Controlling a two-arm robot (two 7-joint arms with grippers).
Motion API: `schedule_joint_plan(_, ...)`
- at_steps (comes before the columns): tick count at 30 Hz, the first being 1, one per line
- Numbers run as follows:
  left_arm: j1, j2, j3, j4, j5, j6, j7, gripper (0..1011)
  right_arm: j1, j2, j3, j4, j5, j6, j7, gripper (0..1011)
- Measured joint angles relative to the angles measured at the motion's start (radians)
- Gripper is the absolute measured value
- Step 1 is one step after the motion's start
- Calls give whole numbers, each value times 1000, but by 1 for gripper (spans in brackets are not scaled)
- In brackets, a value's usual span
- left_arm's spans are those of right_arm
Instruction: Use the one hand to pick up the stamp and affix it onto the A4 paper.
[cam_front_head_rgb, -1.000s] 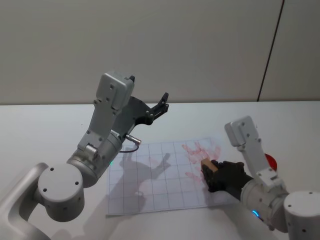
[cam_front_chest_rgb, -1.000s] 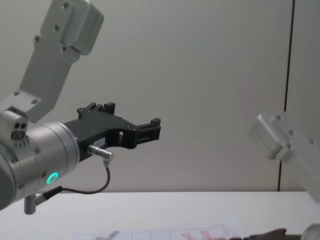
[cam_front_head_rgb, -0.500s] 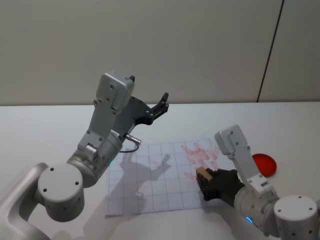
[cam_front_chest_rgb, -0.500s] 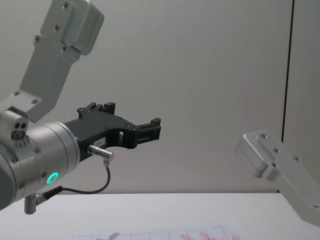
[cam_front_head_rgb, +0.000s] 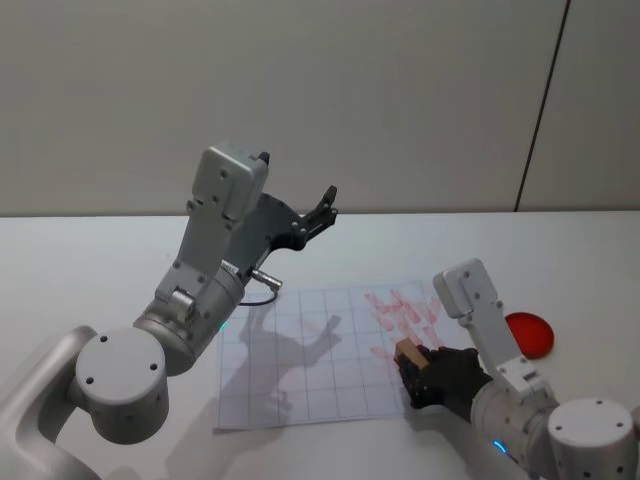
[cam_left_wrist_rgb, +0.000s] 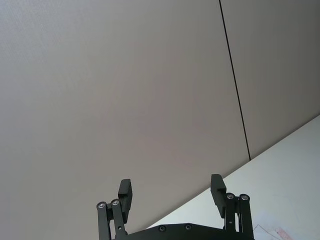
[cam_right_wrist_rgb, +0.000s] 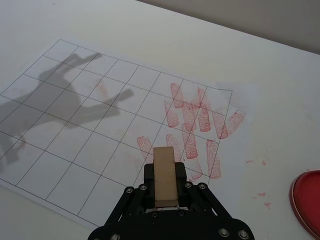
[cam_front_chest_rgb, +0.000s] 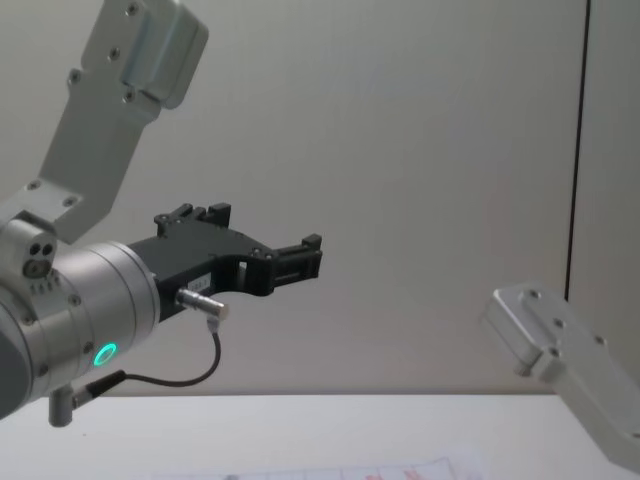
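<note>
Inspecting the right gripper (cam_right_wrist_rgb: 165, 194), I found it pinching the stamp (cam_right_wrist_rgb: 164, 175) over the A4 paper (cam_right_wrist_rgb: 75, 125), beside the red marks (cam_right_wrist_rgb: 200, 117). I judged a square, vertical press into an unmarked box advisable. The left gripper (cam_left_wrist_rgb: 171, 197) hung spread, parked aloft.

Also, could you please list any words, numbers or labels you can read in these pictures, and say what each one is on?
No text can be read.
Red stamped marks on the A4 paper: too blurred to read.
The stamp: plain wood, no writing showing.
</note>
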Motion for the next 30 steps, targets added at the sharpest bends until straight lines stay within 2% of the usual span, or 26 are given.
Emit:
schedule_joint_plan(17,0,0,0,0,0,0,0,1002,-6,3,19,2,39,-16,-20,217)
schedule_joint_plan(25,0,0,0,0,0,0,0,1001,-11,5,31,-40,55,-32,-35,217)
schedule_joint_plan(30,0,0,0,0,0,0,0,1002,-8,5,37,-92,66,-57,-43,217)
